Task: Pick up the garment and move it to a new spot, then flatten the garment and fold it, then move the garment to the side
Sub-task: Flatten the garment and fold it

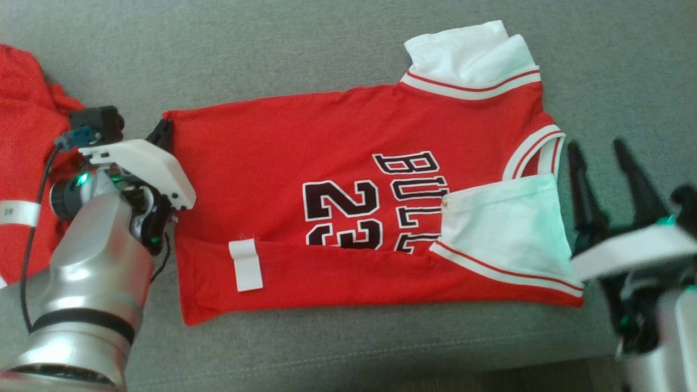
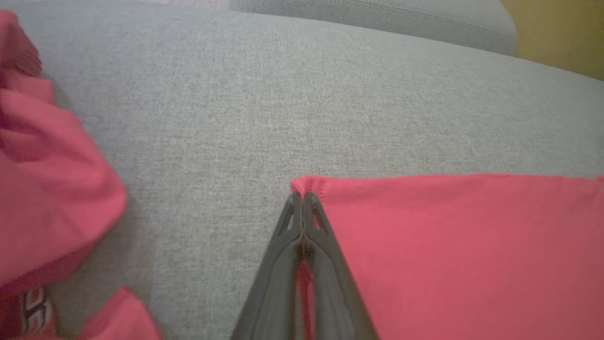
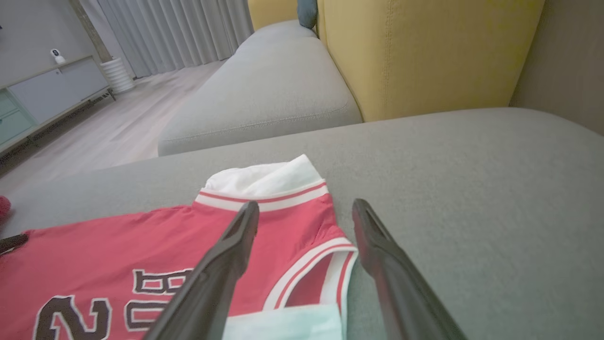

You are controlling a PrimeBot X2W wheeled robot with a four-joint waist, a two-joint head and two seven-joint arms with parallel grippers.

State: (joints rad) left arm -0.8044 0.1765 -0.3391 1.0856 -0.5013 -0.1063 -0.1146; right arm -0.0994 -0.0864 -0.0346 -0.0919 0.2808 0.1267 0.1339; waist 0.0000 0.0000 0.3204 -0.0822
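Red basketball jersey (image 1: pixel 305 158) with white trim and black letters lies flat on the grey sofa seat (image 1: pixel 326 49) in the head view, with its neck end to the right. Its near long edge is already folded over, so a white tag (image 1: pixel 245 265) shows. The left claw (image 1: pixel 162 132) is at the far left corner of the jersey. The right claw (image 1: pixel 598 152) hangs just past the arm hole, with its two fingers spread apart and nothing in them. Another red cloth (image 1: pixel 22 141) sits off to the left, apart from the jersey. In the left wrist view, the left claw (image 2: pixel 302 198) is clenched on that hem corner, pinching the jersey (image 2: pixel 448 245) right at the tip. In the right wrist view, the right claw (image 3: pixel 306 208) is released and points over the shoulder of the jersey (image 3: pixel 141 245), with a yellow back cushion (image 3: pixel 424 47) far behind. I think the fold is partly done. To do it well, the right claw should pinch the far shoulder edge. Then both claws should lift a little, pull the cloth tight and bring it over evenly, so the edges line up with no bumps.
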